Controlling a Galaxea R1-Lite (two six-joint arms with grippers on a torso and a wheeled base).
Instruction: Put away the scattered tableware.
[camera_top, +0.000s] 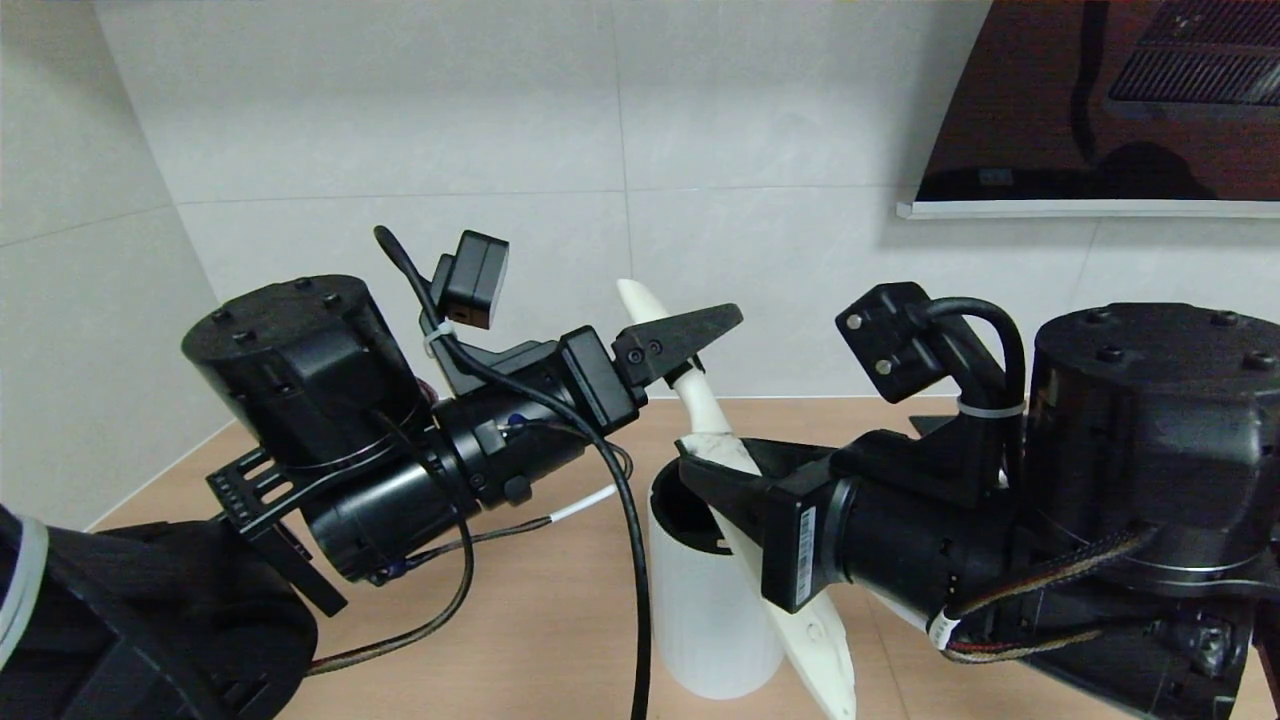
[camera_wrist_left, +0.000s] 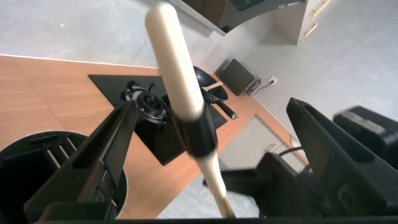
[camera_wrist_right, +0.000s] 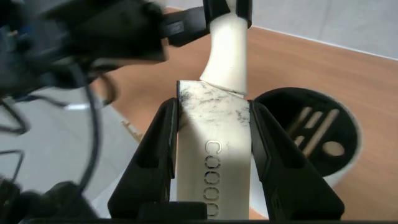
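**Spatula gripped beside the holder**

A white holder (camera_top: 705, 610) stands on the wooden tabletop (camera_top: 540, 620). By its rim, the right gripper (camera_wrist_right: 213, 109) clamps the white spatula (camera_top: 700, 400) by the blade (handle tilted upward). Farther up, the left gripper (camera_wrist_left: 211, 109) straddles the handle, spread wide.

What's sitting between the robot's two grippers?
A white spatula. The right gripper clamps its broad part, and its handle runs up between the fingers of the open left gripper, as the head view shows.

Likely kitchen: hob (camera_wrist_left: 146, 102), tiled wall (camera_top: 600, 150)
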